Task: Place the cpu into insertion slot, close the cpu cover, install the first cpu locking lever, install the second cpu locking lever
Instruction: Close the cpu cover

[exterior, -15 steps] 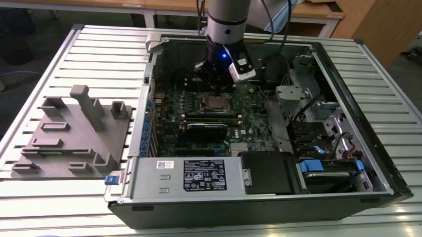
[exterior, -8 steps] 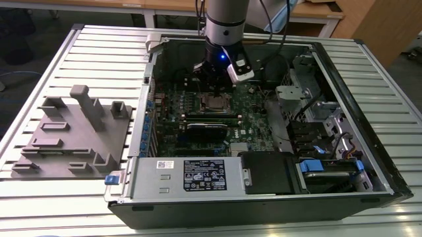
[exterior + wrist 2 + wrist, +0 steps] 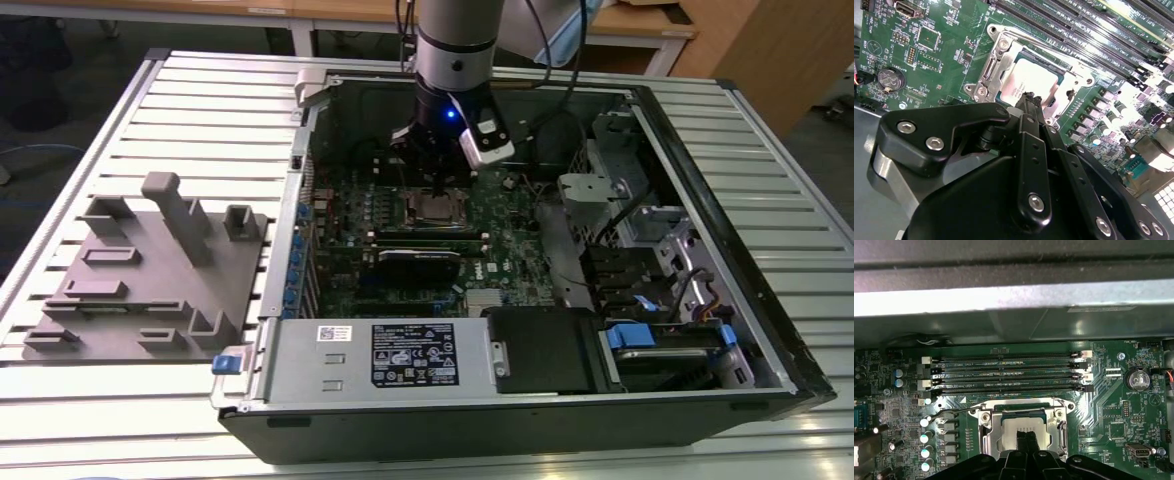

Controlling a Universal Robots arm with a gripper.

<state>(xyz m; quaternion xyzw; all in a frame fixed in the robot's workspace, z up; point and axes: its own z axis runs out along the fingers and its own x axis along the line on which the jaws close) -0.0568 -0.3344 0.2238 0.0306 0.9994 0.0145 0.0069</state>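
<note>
the cpu lies seated in the insertion slot, with the cpu cover lowered around it (its window frames the chip). the pincer is clenched on nothing, its tips just above the slot's centre.

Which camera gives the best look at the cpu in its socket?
The second wrist view: the cpu lies close, its silver top plain inside the cpu cover, one edge behind the gripper. In the first wrist view the gripper's fingers hide part of it. The exterior view shows it from afar, a silver square below the arm.
</note>
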